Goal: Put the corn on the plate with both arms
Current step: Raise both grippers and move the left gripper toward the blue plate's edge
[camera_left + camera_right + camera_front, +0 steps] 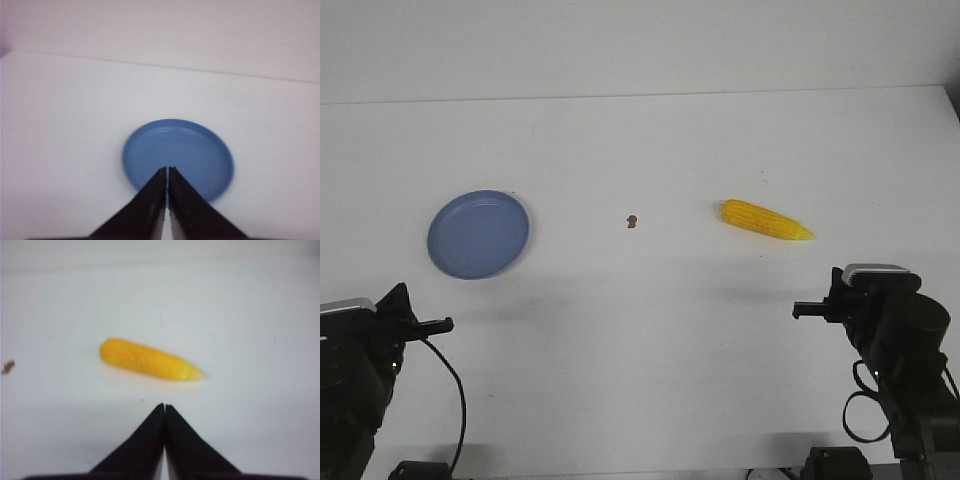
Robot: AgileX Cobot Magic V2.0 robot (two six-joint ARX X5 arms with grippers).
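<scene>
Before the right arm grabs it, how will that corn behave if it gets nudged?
The corn lies on its side on the bare table. Round and tapered, it would probably roll, curving toward its pointed end. It looks stiff, so it shouldn't bend. Its bumpy surface of kernels may slip in a closed end effector.

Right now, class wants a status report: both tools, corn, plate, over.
Left tool shut, empty, short of plate. Right tool shut, empty, short of corn. Corn on table, off plate. Small brown speck lies between them.

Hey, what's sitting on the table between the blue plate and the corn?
Only a tiny brown speck, roughly midway between the plate and the corn; the rest is bare white table. The front view shows it.
</scene>
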